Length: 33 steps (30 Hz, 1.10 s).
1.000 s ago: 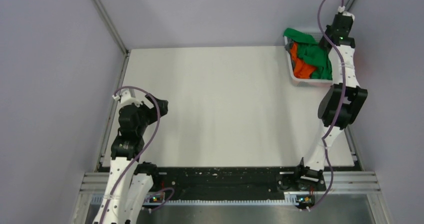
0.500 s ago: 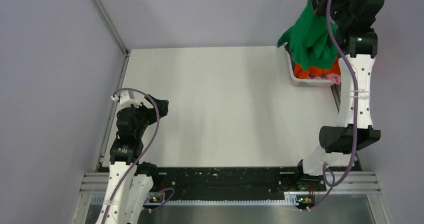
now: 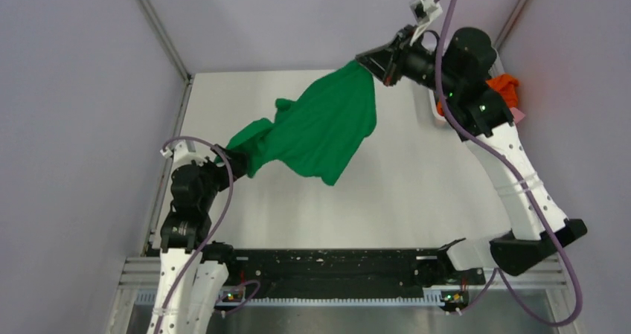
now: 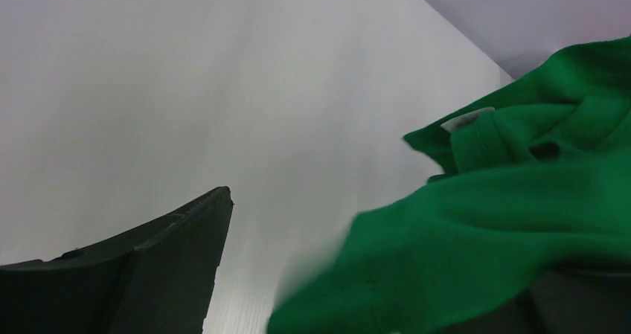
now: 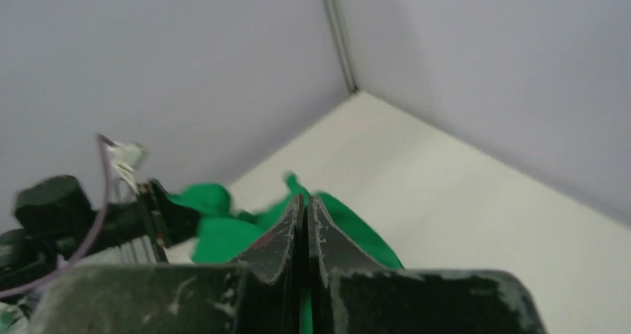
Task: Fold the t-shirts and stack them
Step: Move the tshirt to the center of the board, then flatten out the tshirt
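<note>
Over table [image 3: 417, 170]: R fingers [image 5: 286, 237] tight on green tee [image 3: 320, 126]; L fingers [image 4: 149, 274] wide.

R gripper [image 3: 364, 59] tight, raised; L gripper [image 3: 222, 164] wide.

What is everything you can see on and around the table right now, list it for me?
green t-shirt: one, bright green, hanging stretched in the air over the table, from the far right down to the near left
orange t-shirt: one, bright orange, bunched in the basket, mostly hidden behind the right arm
pink cloth: one small bit showing, pink, beside the orange t-shirt
basket: one, white, far right corner of the table, only part of its edge visible
table: one, white, between pale walls
right gripper: one, black, raised at the far right, shut on the green t-shirt's top end
left gripper: one, black, near left, open, the shirt's low end draped over it
</note>
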### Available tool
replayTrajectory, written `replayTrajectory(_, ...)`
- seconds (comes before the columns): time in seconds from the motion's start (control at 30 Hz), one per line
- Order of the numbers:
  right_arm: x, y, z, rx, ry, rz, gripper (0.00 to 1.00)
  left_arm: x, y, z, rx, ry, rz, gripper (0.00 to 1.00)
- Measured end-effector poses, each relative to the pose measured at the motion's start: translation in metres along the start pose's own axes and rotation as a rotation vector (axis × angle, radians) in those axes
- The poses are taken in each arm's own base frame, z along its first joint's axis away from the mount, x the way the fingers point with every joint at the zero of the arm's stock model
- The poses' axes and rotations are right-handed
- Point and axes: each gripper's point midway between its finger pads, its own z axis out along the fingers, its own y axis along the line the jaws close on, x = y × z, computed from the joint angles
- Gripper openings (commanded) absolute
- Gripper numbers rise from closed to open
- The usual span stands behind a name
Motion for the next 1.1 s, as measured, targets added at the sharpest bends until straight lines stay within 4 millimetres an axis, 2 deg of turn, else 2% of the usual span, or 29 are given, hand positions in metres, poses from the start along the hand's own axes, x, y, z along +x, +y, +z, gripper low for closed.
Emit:
replayTrajectory(0.07, 0.036, -0.02, -0.017, 0.12, 0.031, 0.037, 0.09, -0.001, 0.003, -0.005, -0.028, -0.003, -0.012, 0.99)
replayTrajectory(0.13, 0.08, -0.041, -0.038, 0.247, 0.076, 0.074, 0.23, -0.004, 0.005, -0.011, -0.048, -0.01, -0.023, 0.99)
replayTrajectory(0.23, 0.166, -0.086, -0.08, 0.518, 0.187, 0.134, 0.67, -0.005, 0.009, -0.018, -0.071, -0.019, -0.04, 0.99)
replayTrajectory(0.27, 0.192, -0.101, -0.093, 0.61, 0.226, 0.15, 0.76, -0.003, 0.01, -0.019, -0.078, -0.015, -0.045, 0.99)
replayTrajectory(0.37, 0.265, -0.142, -0.138, 0.888, 0.377, 0.181, 0.82, 0.005, 0.015, -0.018, -0.103, 0.018, -0.063, 0.99)
replayTrajectory(0.43, 0.294, -0.155, -0.165, 1.021, 0.459, 0.188, 0.83, 0.013, 0.019, -0.015, -0.121, 0.056, -0.069, 0.99)
replayTrajectory(0.47, 0.306, -0.159, -0.178, 1.078, 0.492, 0.193, 0.95, 0.019, 0.022, -0.013, -0.133, 0.086, -0.072, 0.99)
replayTrajectory(0.57, 0.318, -0.158, -0.192, 1.124, 0.5, 0.214, 0.99, 0.04, 0.035, -0.008, -0.193, 0.182, -0.082, 0.99)
replayTrajectory(0.73, 0.332, -0.138, -0.197, 1.034, 0.455, 0.284, 0.99, 0.073, 0.05, -0.008, -0.258, 0.326, -0.105, 0.99)
replayTrajectory(0.83, 0.342, -0.13, -0.197, 0.989, 0.44, 0.314, 0.99, 0.1, 0.058, -0.011, -0.27, 0.414, -0.134, 0.99)
replayTrajectory(0.97, 0.348, -0.124, -0.184, 0.915, 0.427, 0.335, 0.99, 0.146, 0.073, -0.019, -0.295, 0.55, -0.205, 0.99)
replayTrajectory(1.1, 0.35, -0.126, -0.163, 0.844, 0.412, 0.342, 0.99, 0.177, 0.087, -0.029, -0.335, 0.616, -0.255, 0.98)
